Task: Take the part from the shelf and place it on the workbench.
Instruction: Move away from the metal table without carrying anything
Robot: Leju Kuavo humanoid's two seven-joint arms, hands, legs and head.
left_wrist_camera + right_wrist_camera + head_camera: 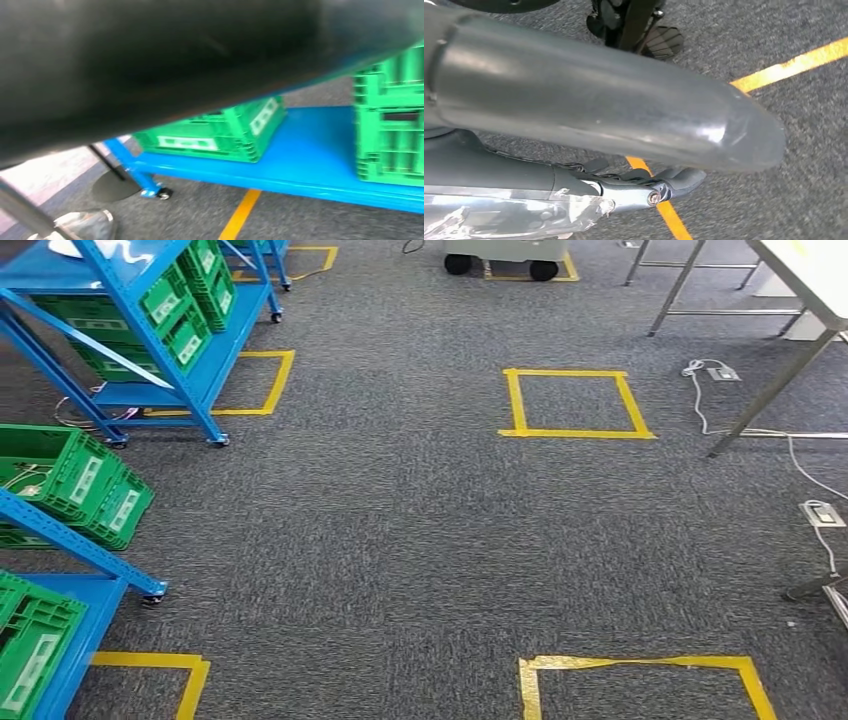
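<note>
Nearby, green crates [70,475], blue shelf [205,370], contents unclear

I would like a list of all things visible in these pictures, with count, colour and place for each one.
shelving units: three in the head view, blue, left side, on castors.
crates: several, green with white labels, on the blue shelves.
tape squares: at least four, yellow, on the grey carpet.
workbench: one, pale top, metal legs, far right.
floor sockets: two, grey, with white cables, right side.
wheeled cart: one, grey, top centre, only its lower part seen.
right hand: grey thumb, darker fingers, hanging above the carpet; open or shut cannot be told.
</note>
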